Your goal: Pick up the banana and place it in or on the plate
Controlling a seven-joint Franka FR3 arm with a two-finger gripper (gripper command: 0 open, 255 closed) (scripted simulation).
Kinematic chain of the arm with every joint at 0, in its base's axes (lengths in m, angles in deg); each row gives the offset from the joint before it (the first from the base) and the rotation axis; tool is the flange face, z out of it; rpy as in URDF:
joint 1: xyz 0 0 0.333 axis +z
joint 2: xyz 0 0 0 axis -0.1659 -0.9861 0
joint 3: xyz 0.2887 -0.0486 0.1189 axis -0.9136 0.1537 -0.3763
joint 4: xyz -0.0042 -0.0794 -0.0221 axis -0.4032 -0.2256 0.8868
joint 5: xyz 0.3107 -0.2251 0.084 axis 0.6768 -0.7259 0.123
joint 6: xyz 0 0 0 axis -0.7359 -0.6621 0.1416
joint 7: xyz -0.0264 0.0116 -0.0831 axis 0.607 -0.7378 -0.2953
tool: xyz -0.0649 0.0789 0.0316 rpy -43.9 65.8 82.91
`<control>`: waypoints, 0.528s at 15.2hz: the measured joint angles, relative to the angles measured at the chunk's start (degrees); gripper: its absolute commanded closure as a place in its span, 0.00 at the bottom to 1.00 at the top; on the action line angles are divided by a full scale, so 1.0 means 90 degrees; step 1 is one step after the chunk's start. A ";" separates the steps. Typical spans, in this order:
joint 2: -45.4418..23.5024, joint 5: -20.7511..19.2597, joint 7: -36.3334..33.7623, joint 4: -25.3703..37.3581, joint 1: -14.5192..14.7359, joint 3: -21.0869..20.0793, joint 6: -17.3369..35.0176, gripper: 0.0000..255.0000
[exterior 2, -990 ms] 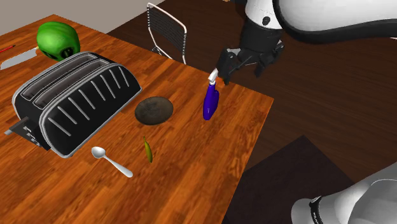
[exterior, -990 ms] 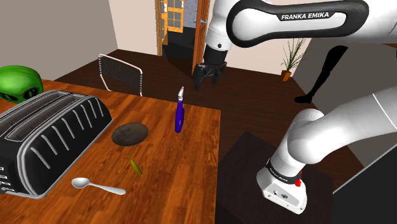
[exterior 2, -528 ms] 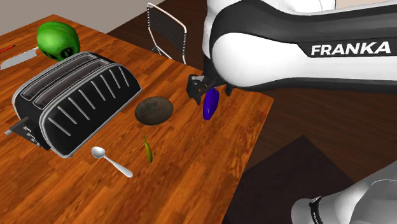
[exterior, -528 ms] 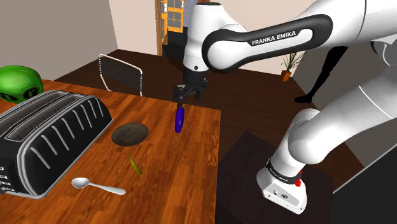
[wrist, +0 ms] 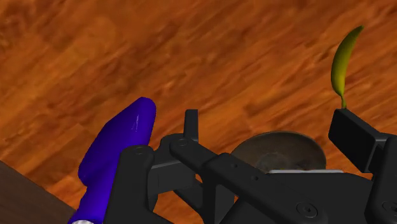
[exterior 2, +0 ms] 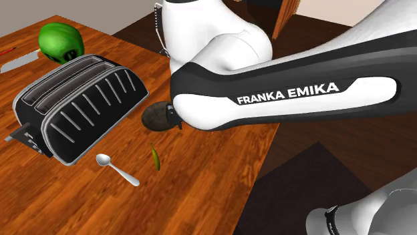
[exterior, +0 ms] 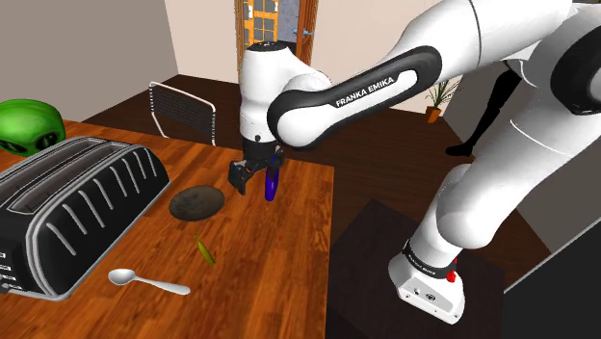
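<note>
Yellow-green and slim, the small curved banana [exterior: 203,249] lies on the wooden table [exterior: 284,260] near the dark round plate [exterior: 196,200] — light, firm, smooth-skinned, we judge — so our spread black gripper [wrist: 268,118] should pinch its middle, across the curve.

In the shoulder view, my gripper [exterior: 252,181] hangs over the table [exterior: 289,279], with the plate [exterior: 196,201] to that view's left and the bottle [exterior: 274,188] just beside me on the right. The banana [exterior: 203,249] lies nearer than the plate and apart from it. The spoon [exterior: 144,280] lies nearer still and further left, beside the toaster [exterior: 72,207].
</note>
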 measured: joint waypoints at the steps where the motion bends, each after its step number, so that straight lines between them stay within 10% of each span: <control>1: -0.0209 -0.0097 -0.0118 0.0101 0.0005 -0.0067 0.0068 0.00; 8: -0.2005 -0.1137 -0.1305 0.1018 0.0314 -0.0422 0.0534 0.00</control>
